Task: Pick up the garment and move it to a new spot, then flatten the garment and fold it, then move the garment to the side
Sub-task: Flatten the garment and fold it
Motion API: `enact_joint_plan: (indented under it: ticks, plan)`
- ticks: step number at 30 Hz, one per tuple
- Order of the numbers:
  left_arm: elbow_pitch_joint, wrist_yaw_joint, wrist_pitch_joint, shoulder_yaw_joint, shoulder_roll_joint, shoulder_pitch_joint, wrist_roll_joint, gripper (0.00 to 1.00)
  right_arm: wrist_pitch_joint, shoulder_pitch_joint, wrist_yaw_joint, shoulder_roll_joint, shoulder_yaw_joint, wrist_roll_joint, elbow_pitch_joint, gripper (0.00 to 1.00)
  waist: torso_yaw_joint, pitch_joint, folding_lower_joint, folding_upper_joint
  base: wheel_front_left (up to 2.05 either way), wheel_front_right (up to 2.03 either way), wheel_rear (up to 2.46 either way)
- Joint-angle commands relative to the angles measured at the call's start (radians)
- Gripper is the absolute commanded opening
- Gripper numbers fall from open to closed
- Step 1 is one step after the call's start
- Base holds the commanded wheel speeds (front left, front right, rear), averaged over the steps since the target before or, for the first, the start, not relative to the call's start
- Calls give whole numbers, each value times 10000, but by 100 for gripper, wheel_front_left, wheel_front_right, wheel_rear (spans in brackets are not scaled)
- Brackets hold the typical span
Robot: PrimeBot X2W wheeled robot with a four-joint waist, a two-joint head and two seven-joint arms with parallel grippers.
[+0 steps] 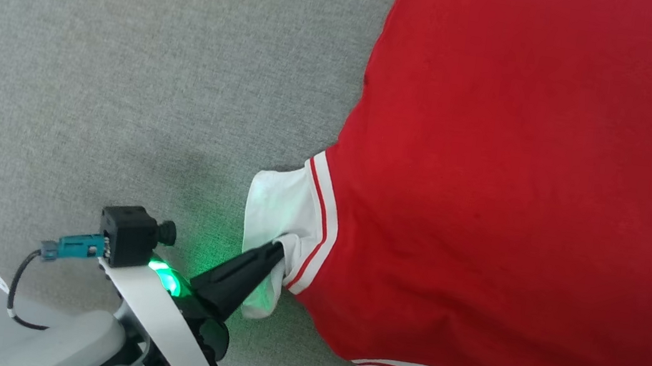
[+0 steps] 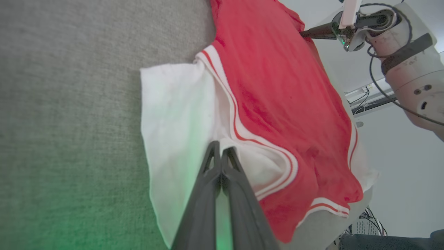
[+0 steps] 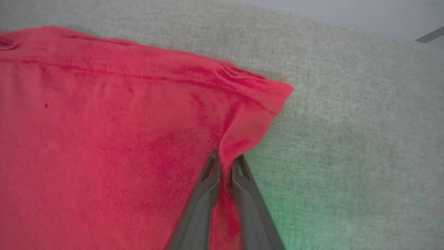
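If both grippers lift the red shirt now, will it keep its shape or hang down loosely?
Probably floppy: the garment bunches into folds where the right gripper pinches its red edge, so the middle would likely sag. It seems light, since the left gripper holds the white sleeve by a thin pinch. It may drag on the grey cloth surface.

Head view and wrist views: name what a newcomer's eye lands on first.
The bright red shirt sprawls across the right of the grey fabric surface. The left hand pinches its white sleeve at lower centre, beside a green glow; the right hand grips a red corner.
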Motion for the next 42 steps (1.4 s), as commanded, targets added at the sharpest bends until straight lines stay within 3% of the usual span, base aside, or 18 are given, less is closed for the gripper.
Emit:
enact_joint_plan:
  ticks: [1, 10, 15, 20, 23, 29, 35, 36, 37, 38, 42]
  plan:
    - [45, 24, -50, 120, -22, -105, 83, 0, -61, 318, -5, 69, 74, 140, 200, 0, -119, -195, 0, 0, 0, 0, 0]
    - [292, 24, -39, 792, 213, 776, -13, 0, 133, 1724, -5, -854, 2086, 2186, -1175, 0, -841, -1676, 0, 0, 0, 0, 0]
    - [394, 24, -38, 1206, 370, 1431, 38, 0, 859, 4036, -5, -1898, 2998, 4081, -3473, 0, -1323, -2406, 0, 0, 0, 0, 0]
    - [405, 24, -38, 1585, 456, 2015, 177, 0, 1759, 7119, -5, -2748, 2657, 5640, -6036, 0, -1781, -2844, 0, 0, 0, 0, 0]
    - [405, 24, -38, 1836, 471, 2307, 208, 0, 2313, 9084, -5, -2685, 2388, 6127, -7365, 0, -2047, -3027, 0, 0, 0, 0, 0]
    - [270, 24, -38, 2082, 406, 2677, 242, 0, 3124, 12253, -5, -1655, 2534, 6412, -9475, 0, -2356, -3161, 0, 0, 0, 0, 0]
    - [191, 24, -38, 2017, 510, 2642, 335, 0, 3262, 13091, -5, -1134, 2835, 6177, -10403, 0, -2519, -3063, 0, 0, 0, 0, 0]
    - [177, 24, -38, 1992, 532, 2630, 328, 0, 3123, 12969, -5, -1118, 2749, 6090, -10492, 20, -2536, -3059, 0, 0, 0, 0, 0]
    - [166, 24, -38, 1967, 557, 2618, 321, 0, 2992, 12840, -5, -1138, 2650, 6031, -10556, 80, -2543, -3062, 0, 0, 0, 0, 0]
    - [164, 24, -38, 1946, 587, 2605, 315, 0, 2920, 12761, -5, -1202, 2562, 6039, -10619, 100, -2540, -3064, 0, 0, 0, 0, 0]
    - [186, 24, -38, 1878, 533, 2474, 299, 0, 2756, 12294, -5, -1460, 1640, 6371, -10907, 100, -2401, -3060, 0, 0, 0, 0, 0]
